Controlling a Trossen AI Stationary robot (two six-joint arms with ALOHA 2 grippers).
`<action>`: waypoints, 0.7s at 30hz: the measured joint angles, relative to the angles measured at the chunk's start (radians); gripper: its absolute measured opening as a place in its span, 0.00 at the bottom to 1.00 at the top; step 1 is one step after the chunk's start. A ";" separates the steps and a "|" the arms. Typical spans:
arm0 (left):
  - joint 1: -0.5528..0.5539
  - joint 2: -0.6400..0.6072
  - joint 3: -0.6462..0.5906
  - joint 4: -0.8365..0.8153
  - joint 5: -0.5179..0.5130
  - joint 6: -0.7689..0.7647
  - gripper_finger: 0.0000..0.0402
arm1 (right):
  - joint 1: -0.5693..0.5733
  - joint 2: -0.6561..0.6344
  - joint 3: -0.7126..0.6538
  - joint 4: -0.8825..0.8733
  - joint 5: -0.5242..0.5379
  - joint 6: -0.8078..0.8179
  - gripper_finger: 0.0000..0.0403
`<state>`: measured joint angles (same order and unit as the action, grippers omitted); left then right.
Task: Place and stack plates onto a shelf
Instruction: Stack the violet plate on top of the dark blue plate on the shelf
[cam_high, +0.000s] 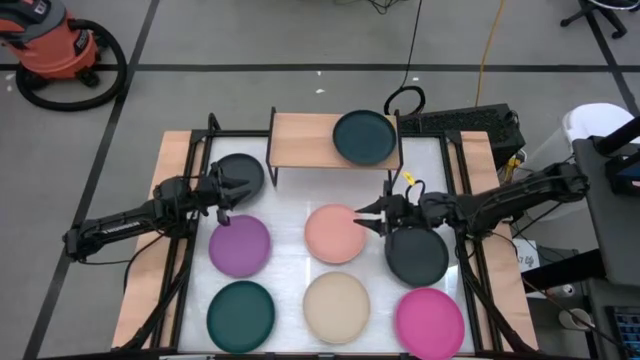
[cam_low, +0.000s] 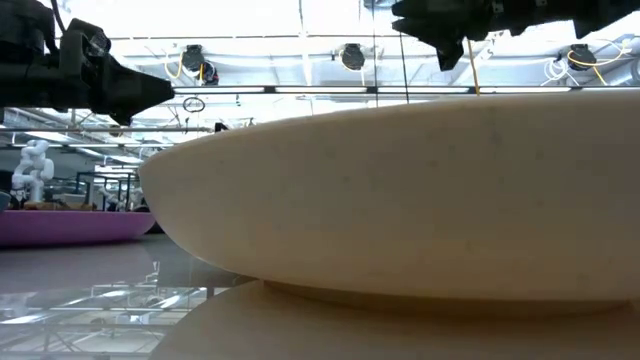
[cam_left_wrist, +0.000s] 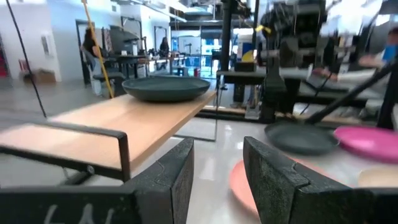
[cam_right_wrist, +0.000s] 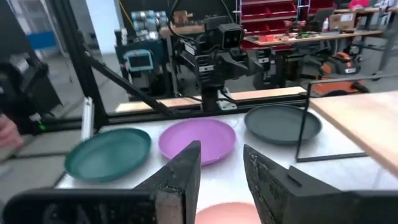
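Note:
Eight round plates show in the high view. A dark teal plate (cam_high: 364, 137) lies flat on the right half of the light-wood shelf (cam_high: 300, 140), also seen in the left wrist view (cam_left_wrist: 166, 88). On the table lie a dark grey plate (cam_high: 243, 172), a purple plate (cam_high: 240, 245), a salmon plate (cam_high: 333, 233), a second dark grey plate (cam_high: 417, 256), a dark teal plate (cam_high: 241, 315), a beige plate (cam_high: 336, 307) and a magenta plate (cam_high: 429, 322). My left gripper (cam_high: 230, 194) (cam_left_wrist: 217, 168) hovers open between the dark grey and purple plates. My right gripper (cam_high: 364, 215) (cam_right_wrist: 221, 168) is open above the salmon plate's right edge (cam_right_wrist: 231, 211).
The shelf's left half is bare wood (cam_left_wrist: 106, 121). Its black legs (cam_high: 272, 160) stand at the table's far side. Black frame rails (cam_high: 190, 200) run along both table sides. The beige plate (cam_low: 400, 200) fills the low view. People stand in the room beyond.

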<state>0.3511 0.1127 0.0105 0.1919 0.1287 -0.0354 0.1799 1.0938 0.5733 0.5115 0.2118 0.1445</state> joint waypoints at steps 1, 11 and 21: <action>0.000 0.000 0.000 0.003 0.000 -0.034 0.36 | 0.000 0.000 -0.010 0.016 0.000 0.020 0.26; 0.000 0.000 0.000 0.077 0.000 -0.350 0.36 | 0.000 0.000 -0.062 0.091 0.000 0.053 0.26; 0.000 0.001 0.019 0.122 0.001 -0.368 0.36 | 0.000 0.000 -0.075 0.091 0.000 0.054 0.26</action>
<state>0.3509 0.1136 0.0296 0.3142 0.1294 -0.4038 0.1799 1.0939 0.4980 0.6025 0.2119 0.1981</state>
